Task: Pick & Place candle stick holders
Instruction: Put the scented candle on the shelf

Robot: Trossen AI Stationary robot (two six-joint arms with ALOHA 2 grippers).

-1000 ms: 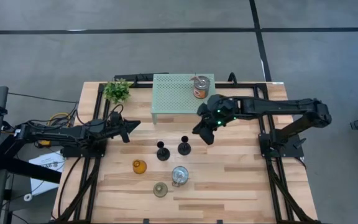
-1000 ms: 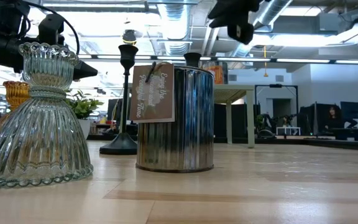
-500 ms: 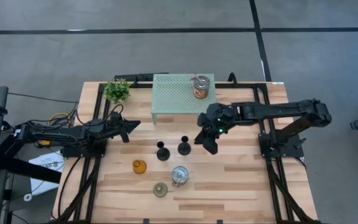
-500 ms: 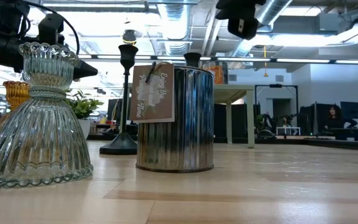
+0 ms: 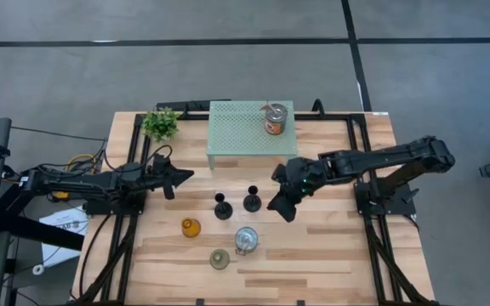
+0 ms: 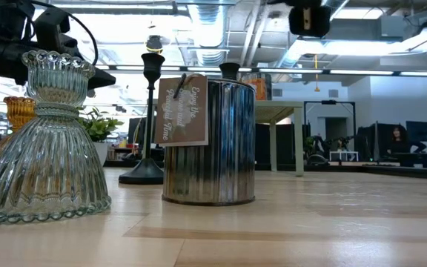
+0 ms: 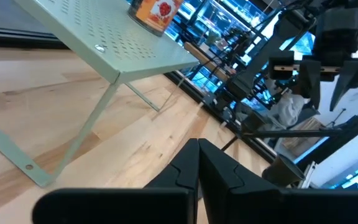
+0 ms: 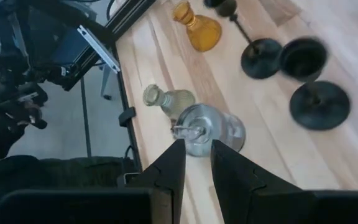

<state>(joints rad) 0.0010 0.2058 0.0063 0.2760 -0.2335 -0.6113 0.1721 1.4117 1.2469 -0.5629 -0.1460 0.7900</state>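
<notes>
Item: candle stick holders, five on the table, one on the green perforated shelf (image 5: 247,126)

Location, all reckoned from the shelf:
- silvery jar with orange label (image 5: 274,119): standing on the shelf's right-hand end
- two black stemmed holders (image 5: 221,206) and (image 5: 251,201): side by side, just in front of the shelf's front edge, near each other but apart
- amber glass holder (image 5: 190,227): farther out from the shelf, to the left of the black pair
- silvery jar with paper tag (image 5: 245,239): farther out again, behind the black pair as seen from the shelf
- pale green ribbed glass holder (image 5: 219,258): farthest from the shelf, near the tagged jar

Handling, judged:
- black stemmed holders: stiff, probably light and top-heavy; take by the slim stem, low down, as the round base is too wide
- glass pieces: fragile, smooth, likely slippery; take at the narrow neck
- jars: rigid, wide, heavier; take across the rim

Grippers:
- right gripper (image 5: 281,206): in front of the shelf's right part, just beside the right-hand black holder and apart from it; fingers a narrow gap apart, nothing between them; in its wrist view the tagged jar (image 8: 207,129) shows beyond the fingertips (image 8: 176,152)
- left gripper (image 5: 175,178): off the shelf's left front corner, well apart from every holder; fingers pressed together, empty
</notes>
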